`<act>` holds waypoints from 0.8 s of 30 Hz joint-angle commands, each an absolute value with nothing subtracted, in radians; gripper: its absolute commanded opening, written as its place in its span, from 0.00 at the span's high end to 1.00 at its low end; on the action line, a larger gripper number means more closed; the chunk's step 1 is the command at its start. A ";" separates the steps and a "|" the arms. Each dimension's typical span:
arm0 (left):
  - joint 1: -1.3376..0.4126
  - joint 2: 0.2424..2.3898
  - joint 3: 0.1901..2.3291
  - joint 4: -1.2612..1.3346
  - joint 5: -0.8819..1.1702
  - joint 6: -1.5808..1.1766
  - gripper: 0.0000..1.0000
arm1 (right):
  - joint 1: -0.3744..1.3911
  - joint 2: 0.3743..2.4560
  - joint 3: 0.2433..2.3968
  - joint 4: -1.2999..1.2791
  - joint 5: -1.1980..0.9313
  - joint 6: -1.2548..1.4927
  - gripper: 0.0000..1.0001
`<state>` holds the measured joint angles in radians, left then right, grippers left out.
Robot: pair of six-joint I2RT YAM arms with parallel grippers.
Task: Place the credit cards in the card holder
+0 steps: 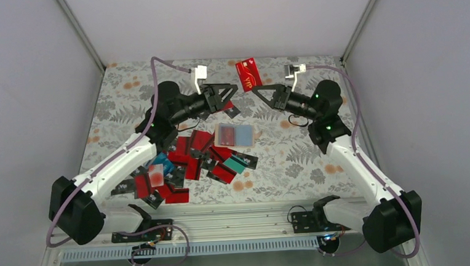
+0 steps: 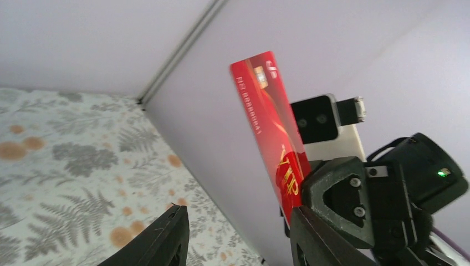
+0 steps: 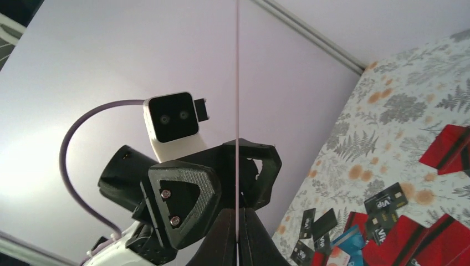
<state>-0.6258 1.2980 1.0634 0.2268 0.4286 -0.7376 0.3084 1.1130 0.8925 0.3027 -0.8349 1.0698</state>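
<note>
Right gripper (image 3: 237, 244) pinches the lower end of a red VIP credit card (image 1: 248, 74), held upright above the far side of the floral table (image 1: 320, 158). Left gripper (image 1: 233, 97) faces it, jaws partly apart, holding nothing. Nearer the bases, the card holder (image 1: 236, 135) lies open just beside the scattered card pile (image 1: 185, 164).

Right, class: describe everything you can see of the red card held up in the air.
The red card is thin glossy plastic with gold VIP lettering, a chip and a line of print. It stands nearly upright above the table, its lower end pinched in the shut right gripper. The right wrist view shows it edge-on, as a mere line.
</note>
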 commanded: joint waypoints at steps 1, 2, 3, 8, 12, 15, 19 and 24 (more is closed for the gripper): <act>-0.620 1.308 1.098 0.414 0.548 -0.755 0.53 | 0.303 1.119 0.936 0.406 -0.907 1.129 0.96; -0.620 1.307 1.097 0.428 0.551 -0.757 0.53 | 0.303 1.118 0.939 0.408 -0.914 1.132 0.96; -0.620 1.308 1.097 0.442 0.557 -0.758 0.53 | 0.302 1.116 0.943 0.411 -0.919 1.135 0.96; -0.621 1.313 1.103 0.479 0.560 -0.771 0.66 | 0.304 1.101 0.946 0.417 -0.928 1.142 0.96; -0.620 1.328 1.118 0.484 0.560 -0.787 0.70 | 0.306 1.092 0.948 0.422 -0.936 1.146 0.96; -0.621 1.351 1.124 0.509 0.576 -0.811 0.72 | 0.308 1.091 0.947 0.426 -0.938 1.146 0.96; -0.620 1.359 1.125 0.518 0.579 -0.822 0.72 | 0.314 1.086 0.944 0.435 -0.940 1.149 0.96; -0.620 1.347 1.117 0.488 0.547 -0.814 0.71 | 0.314 1.067 0.953 0.416 -0.926 1.129 0.96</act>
